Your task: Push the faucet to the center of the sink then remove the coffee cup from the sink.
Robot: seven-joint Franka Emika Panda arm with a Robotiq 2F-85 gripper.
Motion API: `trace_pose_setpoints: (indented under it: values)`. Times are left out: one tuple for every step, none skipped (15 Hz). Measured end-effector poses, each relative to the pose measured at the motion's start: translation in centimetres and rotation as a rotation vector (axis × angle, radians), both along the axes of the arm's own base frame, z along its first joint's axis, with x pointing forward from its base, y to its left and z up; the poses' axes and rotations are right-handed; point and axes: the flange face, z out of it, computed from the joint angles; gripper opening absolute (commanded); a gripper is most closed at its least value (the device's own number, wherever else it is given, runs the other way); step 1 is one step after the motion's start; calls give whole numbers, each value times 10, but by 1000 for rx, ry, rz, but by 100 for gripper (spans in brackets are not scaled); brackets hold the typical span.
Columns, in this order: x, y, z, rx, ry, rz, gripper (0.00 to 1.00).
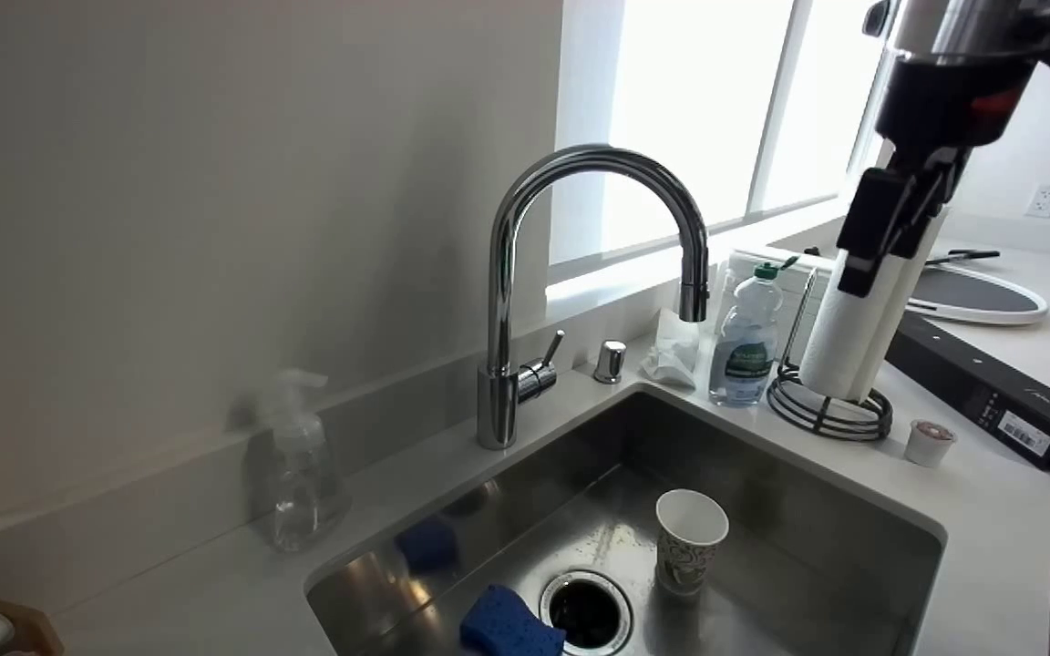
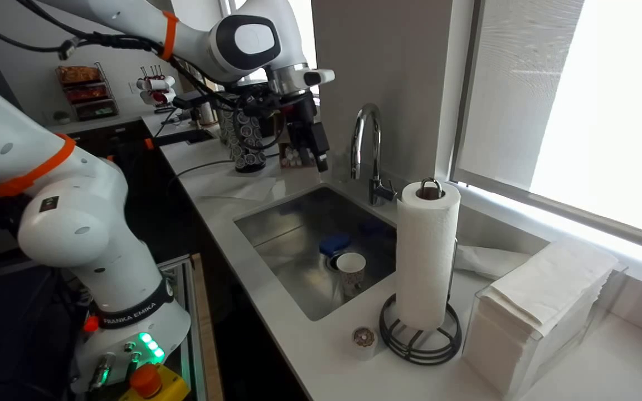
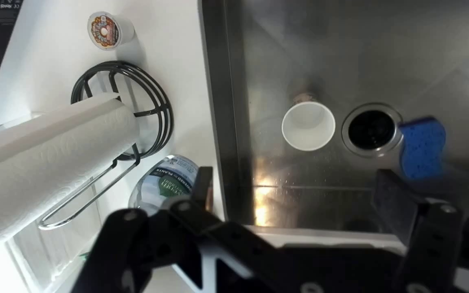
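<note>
The chrome faucet [image 1: 499,292] stands upright behind the sink [image 1: 835,547] and shows in both exterior views [image 2: 375,153]. Its arched spout reaches right in an exterior view. The faucet is out of the wrist view. The white coffee cup [image 1: 687,551] stands upright in the sink beside the drain [image 1: 586,612]. The cup also shows in an exterior view [image 2: 351,268] and, from above, in the wrist view [image 3: 308,126]. My gripper [image 3: 299,191] is open and empty, high above the sink, apart from the faucet and cup. It also shows in both exterior views [image 1: 890,232] [image 2: 312,147].
A blue sponge [image 3: 423,148] lies against the drain. On the counter stand a paper-towel roll [image 2: 427,262] in a wire holder, a dish-soap bottle [image 1: 746,342], a coffee pod [image 3: 105,31], a clear pump bottle [image 1: 299,474] and a napkin holder [image 2: 533,317].
</note>
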Motion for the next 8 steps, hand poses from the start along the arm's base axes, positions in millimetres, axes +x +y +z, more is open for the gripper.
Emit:
trace_pose_setpoints:
  values:
    - [6,-3,11,23,-25,-42,100]
    - [12,-8,21,48,-50,-85,100]
    - [18,-13,32,73,-72,-126,75]
    - [24,-19,41,101,-93,-169,73]
    - [31,-24,50,129,-113,-209,66]
    - [38,-29,57,155,-138,-248,58]
    - [46,-33,64,183,-169,-281,49]
    - [55,-37,69,214,-210,-310,42]
